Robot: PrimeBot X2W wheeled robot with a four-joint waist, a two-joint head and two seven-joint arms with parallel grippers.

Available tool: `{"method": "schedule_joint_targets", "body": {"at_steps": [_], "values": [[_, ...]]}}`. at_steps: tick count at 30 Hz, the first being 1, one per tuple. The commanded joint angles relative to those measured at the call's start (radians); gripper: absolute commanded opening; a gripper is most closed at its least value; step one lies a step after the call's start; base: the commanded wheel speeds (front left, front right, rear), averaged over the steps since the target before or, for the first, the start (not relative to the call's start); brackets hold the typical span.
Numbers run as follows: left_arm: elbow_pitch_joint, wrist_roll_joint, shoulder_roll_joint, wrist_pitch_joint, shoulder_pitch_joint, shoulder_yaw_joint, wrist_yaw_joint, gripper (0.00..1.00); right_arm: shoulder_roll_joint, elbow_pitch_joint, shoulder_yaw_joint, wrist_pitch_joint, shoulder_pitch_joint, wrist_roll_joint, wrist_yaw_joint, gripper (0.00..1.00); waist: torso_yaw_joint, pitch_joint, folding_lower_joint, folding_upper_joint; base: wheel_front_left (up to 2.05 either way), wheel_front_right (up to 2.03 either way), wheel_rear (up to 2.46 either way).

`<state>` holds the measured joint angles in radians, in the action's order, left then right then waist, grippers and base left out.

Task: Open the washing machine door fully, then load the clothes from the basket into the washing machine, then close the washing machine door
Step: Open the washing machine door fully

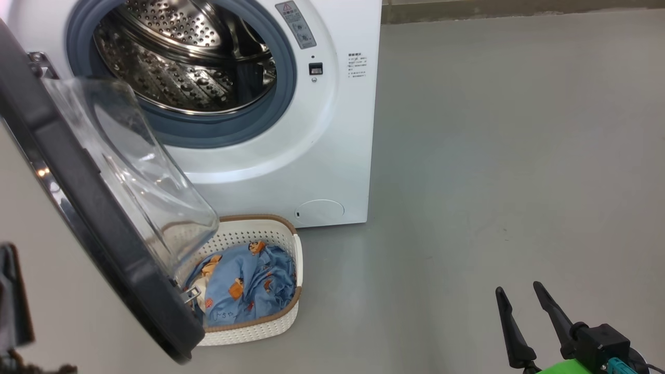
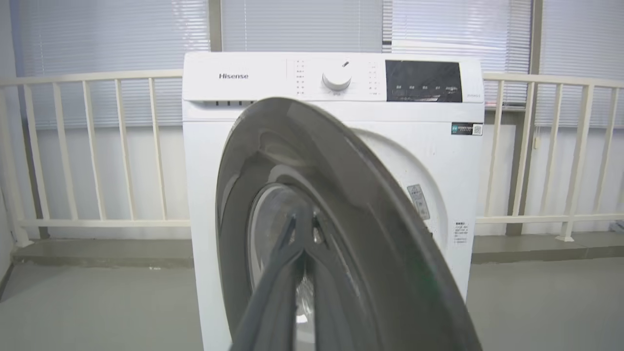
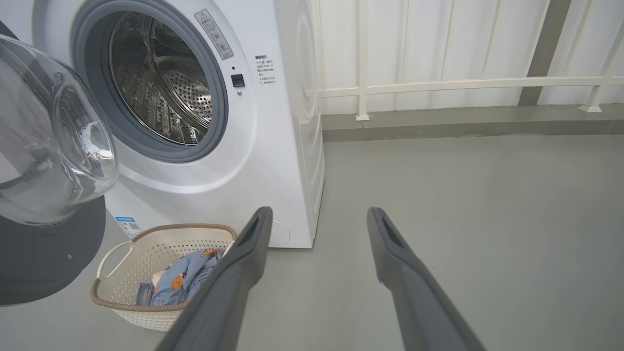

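Head view, near right: right end effector (image 1: 518, 287) over floor (image 1: 493, 156), fingers spread wide, empty.
Left end effector (image 2: 300, 229): fingers pressed together, nothing held; tips before door (image 2: 370, 204) outer face, contact unclear.
Basket (image 1: 270, 332): on floor at washer (image 1: 311, 156) foot, left part under door.
Clothes (image 1: 249, 285): heaped in basket; likely soft, light, floppy; pinch a raised blue fold mid-heap.
Door: swung open left; stiff, glossy.
Drum (image 1: 182, 62): far, mouth unobstructed.

Right gripper (image 1: 518, 287): two long, tapering dark jaws on a black block (image 1: 605, 344). Green casing (image 1: 563, 368) and teal connector (image 1: 617, 365) below.
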<state>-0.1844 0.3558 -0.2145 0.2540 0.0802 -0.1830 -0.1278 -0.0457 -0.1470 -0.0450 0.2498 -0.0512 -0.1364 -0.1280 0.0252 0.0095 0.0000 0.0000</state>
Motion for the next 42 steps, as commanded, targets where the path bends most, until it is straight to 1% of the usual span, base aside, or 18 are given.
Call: {"method": "schedule_joint_targets", "body": {"at_steps": [1,4,7,11,14,20,26,33,37,42], "values": [[-0.064,0.003,-0.024,0.008,-0.054,-0.040,-0.003,0.00,-0.005,0.022,0.025,0.012,0.015,-0.012,-0.003,1.00,0.001,0.000,0.0000,0.0000,0.00,0.00,0.00],[-0.177,0.007,-0.037,0.008,-0.080,-0.027,-0.003,0.00,-0.004,0.020,0.027,0.012,0.016,-0.012,-0.003,1.00,0.001,0.002,0.0000,0.0000,0.00,0.00,0.00],[-0.271,0.011,-0.053,0.008,-0.096,0.020,-0.003,0.00,-0.004,0.019,0.028,0.012,0.018,-0.013,-0.003,1.00,0.000,0.004,0.0000,0.0000,0.00,0.00,0.00],[-0.345,0.024,-0.087,0.008,-0.098,0.148,-0.003,0.00,-0.004,0.018,0.030,0.012,0.020,-0.016,-0.003,1.00,0.001,0.008,0.0000,0.0000,0.00,0.00,0.00],[-0.369,0.030,-0.101,0.008,-0.096,0.237,-0.003,0.00,-0.004,0.016,0.031,0.012,0.021,-0.019,-0.003,1.00,0.000,0.011,0.0000,0.0000,0.00,0.00,0.00],[-0.349,0.030,-0.122,0.008,-0.081,0.375,-0.003,0.00,-0.004,0.012,0.034,0.012,0.023,-0.022,-0.003,1.00,-0.005,0.019,0.0000,0.0000,0.00,0.00,0.00],[-0.306,0.023,-0.136,0.008,-0.055,0.470,-0.003,0.00,-0.004,0.010,0.031,0.012,0.021,-0.023,-0.003,1.00,-0.005,0.025,0.0000,0.0000,0.00,0.00,0.00],[-0.266,0.008,-0.170,0.008,-0.042,0.582,-0.003,0.00,-0.004,0.008,0.031,0.012,0.024,-0.025,-0.003,1.00,0.000,0.033,0.0000,0.0000,0.00,0.00,0.00],[-0.223,0.011,-0.185,0.008,-0.029,0.619,-0.003,0.00,-0.004,0.009,0.034,0.012,0.028,-0.027,-0.003,1.00,0.000,0.037,0.0000,0.0000,0.00,0.00,0.00],[-0.131,0.027,-0.181,0.008,-0.026,0.626,-0.003,0.00,-0.004,0.008,0.038,0.012,0.031,-0.030,-0.003,1.00,-0.002,0.045,0.0000,0.0000,0.00,0.00,0.00]]}}
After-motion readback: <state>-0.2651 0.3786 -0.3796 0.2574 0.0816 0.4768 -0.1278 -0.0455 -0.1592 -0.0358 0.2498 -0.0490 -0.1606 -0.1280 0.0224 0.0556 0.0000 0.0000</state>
